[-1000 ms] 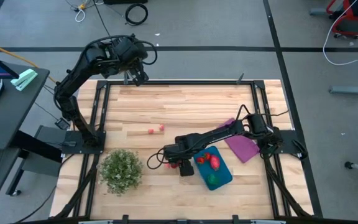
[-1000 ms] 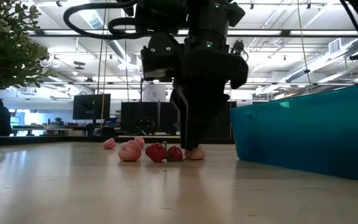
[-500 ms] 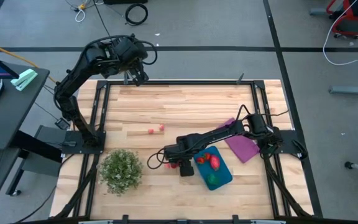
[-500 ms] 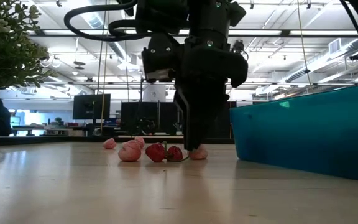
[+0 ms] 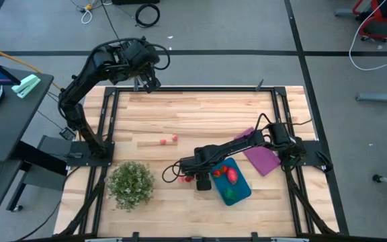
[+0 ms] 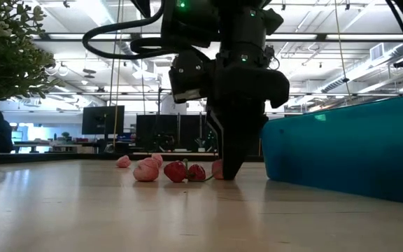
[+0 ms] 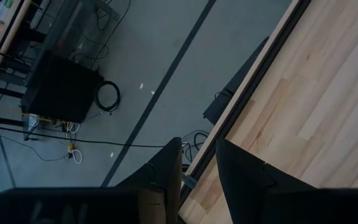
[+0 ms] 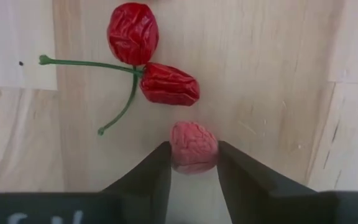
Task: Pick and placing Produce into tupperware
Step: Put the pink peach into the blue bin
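My right gripper [image 5: 203, 183] [image 8: 193, 167] is low over the table just left of the teal tupperware [image 5: 246, 195] [image 6: 348, 147], closing on a small pinkish wrinkled produce piece [image 8: 193, 144]. A pair of red cherries [image 8: 151, 59] [image 6: 185, 171] on green stems lies on the wood just beyond it. Red pieces [image 5: 230, 173] and a green one [image 5: 229, 193] lie inside the tupperware. Two more pinkish pieces [image 5: 168, 140] [image 6: 145, 170] rest on the middle of the table. My left gripper [image 5: 150, 84] [image 7: 197, 165] waits high over the far left edge, slightly open. My right gripper is closing on the pinkish piece between its two fingertips [image 8: 161, 163], one on each side of its near half [image 8: 193, 160]. The fingers come from above, pointing down. The piece sits on the table [image 6: 217, 168], partly hidden behind the fingers in the low view.
A bushy green plant clump [image 5: 131, 183] stands near the table's near left corner. A flat purple rectangle [image 5: 261, 158] lies beside the tupperware, under the right arm. Bare wood stretches across the far half of the table [image 5: 200, 111].
My right gripper has shifted a little toward the tupperware. In the low view the pinkish piece, earlier showing on the tupperware side of the fingers, now shows at their other side.
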Available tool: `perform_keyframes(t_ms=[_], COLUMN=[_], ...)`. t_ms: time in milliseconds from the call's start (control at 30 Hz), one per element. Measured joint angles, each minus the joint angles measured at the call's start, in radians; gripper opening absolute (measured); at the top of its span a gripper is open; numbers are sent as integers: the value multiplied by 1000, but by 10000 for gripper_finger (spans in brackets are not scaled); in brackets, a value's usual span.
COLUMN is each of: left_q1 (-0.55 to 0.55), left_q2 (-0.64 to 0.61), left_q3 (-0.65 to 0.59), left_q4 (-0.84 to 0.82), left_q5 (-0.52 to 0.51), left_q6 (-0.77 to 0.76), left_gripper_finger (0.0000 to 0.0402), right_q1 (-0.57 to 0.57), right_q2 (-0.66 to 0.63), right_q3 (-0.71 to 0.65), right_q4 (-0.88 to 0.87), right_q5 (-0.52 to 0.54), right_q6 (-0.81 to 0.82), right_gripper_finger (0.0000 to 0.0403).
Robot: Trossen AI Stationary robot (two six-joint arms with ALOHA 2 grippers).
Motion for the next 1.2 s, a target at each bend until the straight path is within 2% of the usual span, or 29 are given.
perform_keyframes(t_ms=[167, 333, 600, 767, 900, 1200], left_q1=[0, 0, 0, 0, 0, 0], left_q2=[0, 0, 0, 0, 0, 0], left_q3=[0, 0, 0, 0, 0, 0], left_q4=[0, 0, 0, -1, -1, -1], left_q5=[0, 0, 0, 0, 0, 0], left_q6=[0, 0, 0, 0, -1, -2], left_gripper_finger=[107, 107, 107, 107, 107, 107], right_q1=[0, 0, 18, 71, 126, 201], right_q2=[-9, -70, -273, -363, -351, -220], right_q3=[-4, -6, -5, -4, -4, -4], right_q4=[12, -1, -101, -291, -372, -380], right_q5=[1, 2, 13, 105, 103, 84], right_q6=[15, 105, 276, 366, 489, 470], right_gripper_finger=[100, 70, 65, 64, 67, 99])
